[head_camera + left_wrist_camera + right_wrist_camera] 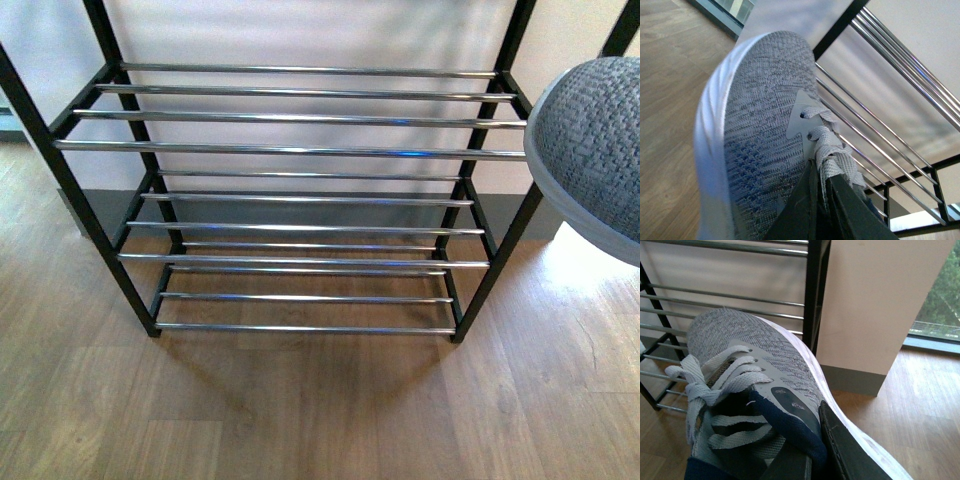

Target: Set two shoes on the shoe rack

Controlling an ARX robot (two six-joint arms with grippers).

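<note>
One grey sneaker [760, 125] is pinched at its laces by the left jaws and the other sneaker [755, 355] at its collar by the right jaws, both aloft by the shoe rack [300, 150], where each should be set level across the bars.

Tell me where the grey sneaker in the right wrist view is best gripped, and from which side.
On the sneaker, probably the navy collar, coming from its open top: one finger inside, one outside the side wall. That wall is thin, while the knit toe is broad and rounded. The right gripper pinches there.
</note>
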